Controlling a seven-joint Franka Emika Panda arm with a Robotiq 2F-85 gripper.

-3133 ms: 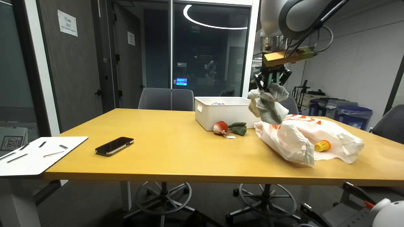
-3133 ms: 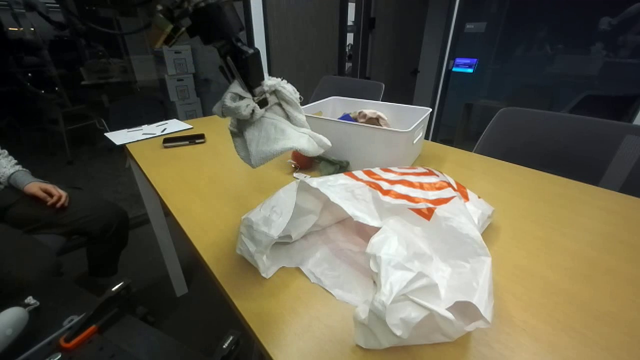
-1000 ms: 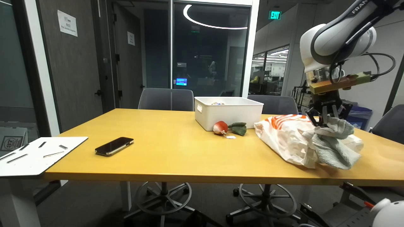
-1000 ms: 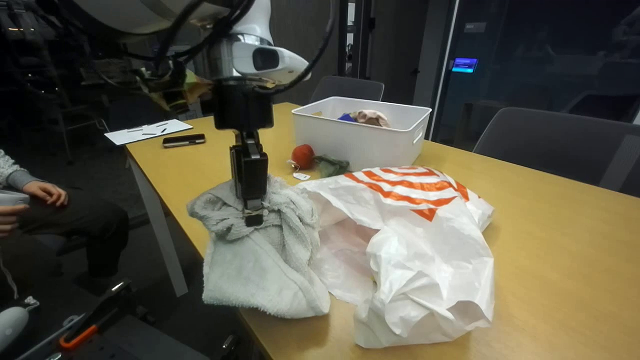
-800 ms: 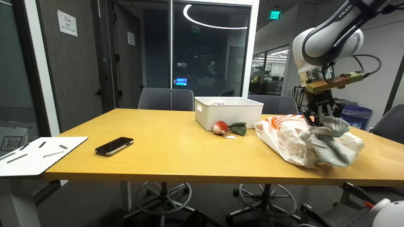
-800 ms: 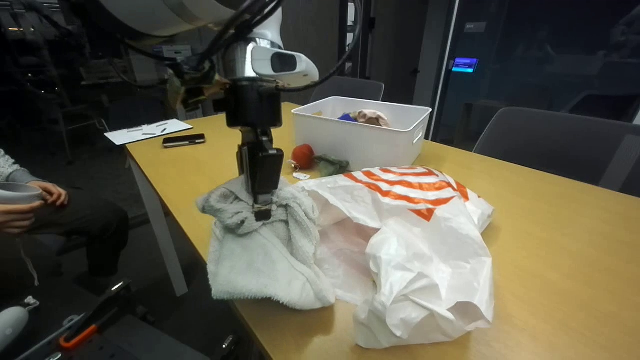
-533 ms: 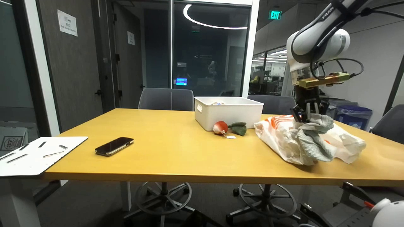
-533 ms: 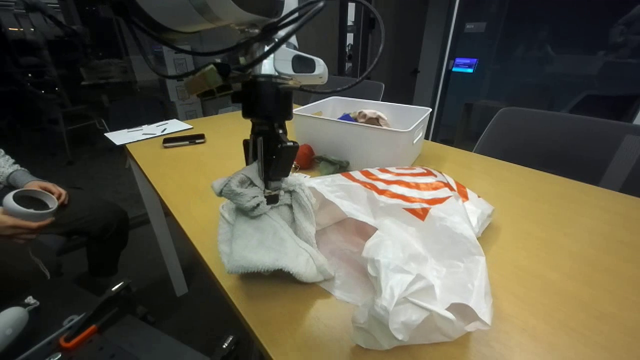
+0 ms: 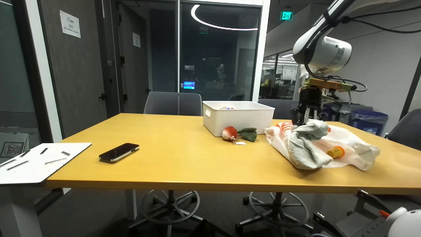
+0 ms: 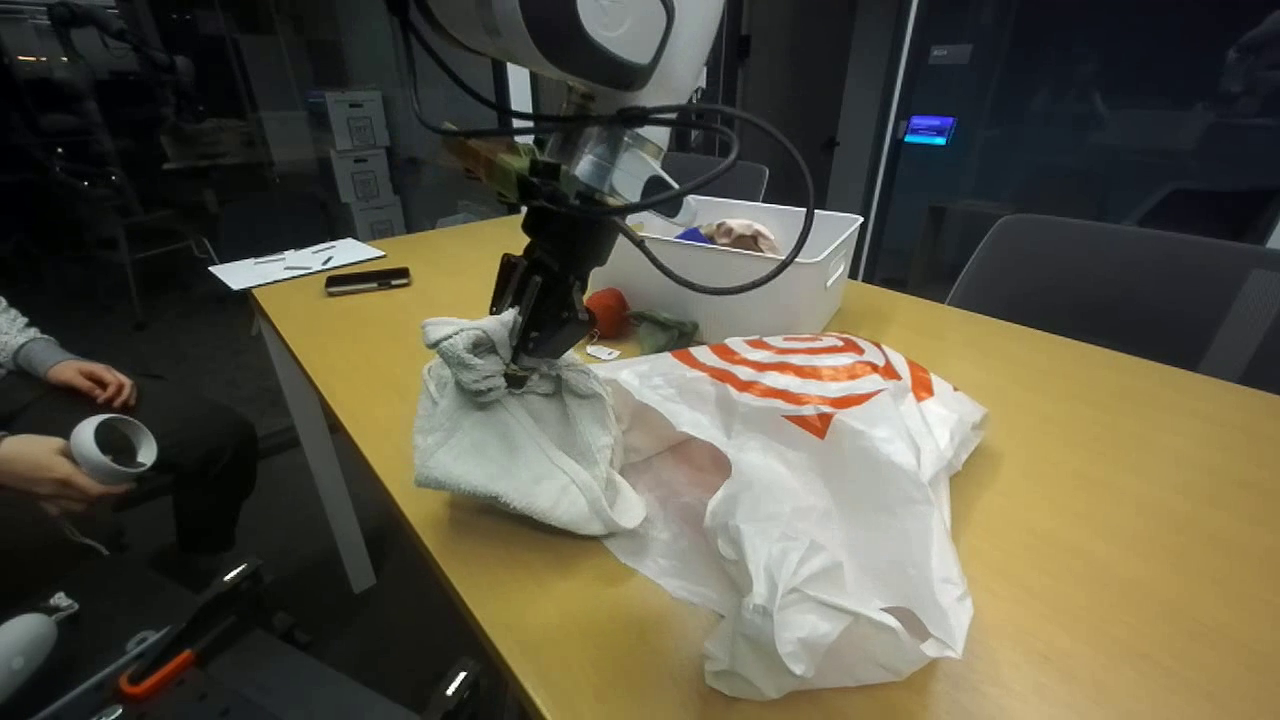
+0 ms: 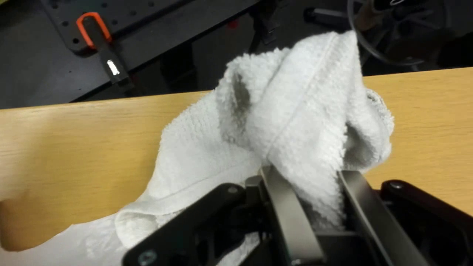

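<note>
My gripper (image 9: pixel 306 122) is shut on a grey-white towel (image 9: pixel 306 149), gripping bunched folds of it; both also show in the other exterior picture, the gripper (image 10: pixel 530 368) tilted and the towel (image 10: pixel 515 450) hanging below. In the wrist view the towel (image 11: pixel 295 111) is pinched between the fingers (image 11: pixel 303 171), with the table edge behind it. The towel hangs low over the table beside the open mouth of a white plastic bag (image 10: pixel 830 530) with orange print and seems to touch the bag. A yellow-orange thing (image 9: pixel 336 152) lies at the bag. Whether the towel touches the table is unclear.
A white bin (image 9: pixel 238 121) with things inside stands behind the bag. A red-and-white ball (image 9: pixel 229 133) and a green cloth-like thing (image 9: pixel 249 135) lie before it. A phone (image 9: pixel 119 153) and white board (image 9: pixel 49 161) lie farther off. A person's hand holds a cup-like device (image 10: pixel 112 450).
The towel was high beside the bin, then came down near the table's front edge. Since then gripper and towel have moved roughly along that edge, uncovering the yellow thing; the wrist tilted and the bag shifted slightly.
</note>
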